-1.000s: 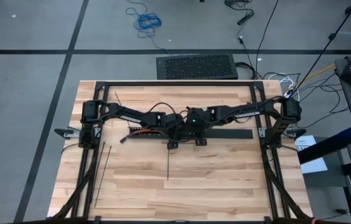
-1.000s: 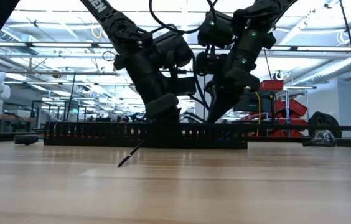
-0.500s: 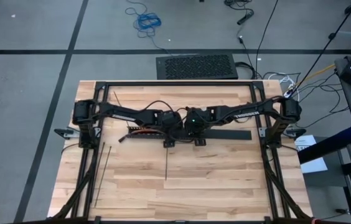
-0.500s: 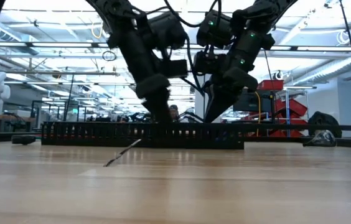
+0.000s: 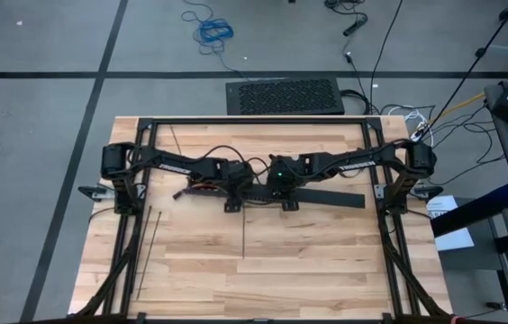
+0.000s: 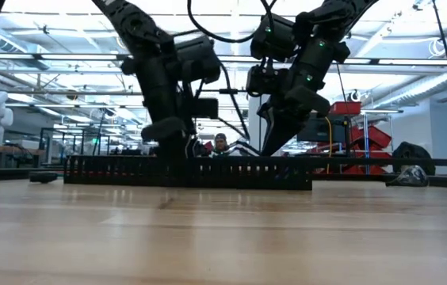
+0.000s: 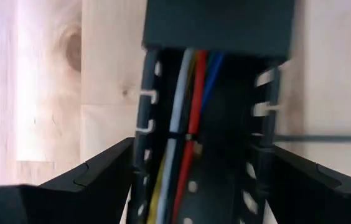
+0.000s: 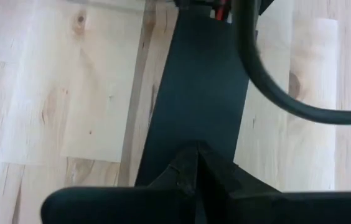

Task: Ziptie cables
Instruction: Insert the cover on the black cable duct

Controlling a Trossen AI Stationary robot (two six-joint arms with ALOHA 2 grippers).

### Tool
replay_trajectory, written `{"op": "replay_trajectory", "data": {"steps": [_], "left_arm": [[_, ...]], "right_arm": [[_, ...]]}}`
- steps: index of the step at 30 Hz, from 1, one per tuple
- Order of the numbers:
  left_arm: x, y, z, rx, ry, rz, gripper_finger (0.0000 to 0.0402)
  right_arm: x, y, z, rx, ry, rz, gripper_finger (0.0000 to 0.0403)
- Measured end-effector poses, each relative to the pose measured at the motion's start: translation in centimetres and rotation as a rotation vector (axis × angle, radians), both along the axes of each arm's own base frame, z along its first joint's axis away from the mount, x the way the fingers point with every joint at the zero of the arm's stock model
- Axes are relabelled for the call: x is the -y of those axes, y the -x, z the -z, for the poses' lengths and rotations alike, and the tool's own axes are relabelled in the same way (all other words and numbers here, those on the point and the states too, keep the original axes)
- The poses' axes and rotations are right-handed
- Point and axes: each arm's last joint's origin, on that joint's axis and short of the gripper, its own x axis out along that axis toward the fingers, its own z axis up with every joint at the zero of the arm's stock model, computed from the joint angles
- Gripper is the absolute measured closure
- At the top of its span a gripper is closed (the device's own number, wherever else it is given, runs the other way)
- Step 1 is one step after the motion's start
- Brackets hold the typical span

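On the wooden table [image 5: 326, 270], a long black slotted channel [image 6: 188, 171] held the cables [image 7: 185, 124], cinched by one of the zipties [image 7: 177, 134]. The left pincer [image 7: 194, 186] hung spread astride the channel's open end; the right pincer [image 8: 195, 163] stood pressed together over the channel's flat lid [image 8: 201, 81]. Two loose straps [image 5: 149, 247] lay nearer the table's front, left of the channel.

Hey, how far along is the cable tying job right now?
Done: the cables lie inside the slotted channel, with one thin black ziptie already across them.
In hand: the left gripper is open astride the channel; the right gripper is shut on the channel's cover.
Left: spare zipties lie unused on the table.
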Motion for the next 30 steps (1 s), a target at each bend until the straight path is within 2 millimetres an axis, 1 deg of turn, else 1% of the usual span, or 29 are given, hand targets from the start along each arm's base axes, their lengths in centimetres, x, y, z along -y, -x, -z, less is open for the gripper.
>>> {"op": "replay_trajectory", "data": {"steps": [4,7,10,11,13,17,21,25,27,30], "left_arm": [[-0.5,0.6,1.0,0.027,0.032,-0.008,0.0109],[-0.8,1.0,1.7,0.054,0.054,-0.022,0.0142],[-0.7,1.1,2.2,0.095,0.101,-0.028,0.0174],[-0.5,1.0,2.2,0.107,0.112,-0.031,0.0179],[-0.2,0.7,2.0,0.136,0.122,-0.04,0.0179],[0.5,0.3,1.9,0.175,0.12,-0.033,0.018],[0.6,0.2,1.9,0.177,0.125,-0.052,0.018],[0.7,0.2,1.8,0.187,0.136,-0.071,0.0178],[0.7,0.0,1.8,0.209,0.135,-0.074,0.0162],[0.7,-0.4,1.5,0.226,0.139,-0.078,0.0123]], "right_arm": [[0.0,0.2,0.1,-0.02,0.003,-0.013,0.0403],[0.0,0.2,0.1,-0.021,0.007,-0.026,0.0403],[0.0,0.1,0.1,-0.006,0.003,-0.045,0.0403],[0.0,0.0,0.1,0.001,0.007,-0.049,0.0403],[0.0,-0.4,0.0,0.043,0.012,-0.058,0.0403],[0.0,-1.2,0.7,0.093,-0.006,-0.085,0.0403],[0.1,-1.7,1.3,0.102,-0.011,-0.086,0.0403],[0.1,-1.9,1.3,0.126,-0.017,-0.092,0.0403],[0.1,-2.0,1.3,0.129,-0.017,-0.094,0.0403],[0.0,-1.9,1.3,0.125,-0.024,-0.096,0.0403]]}}
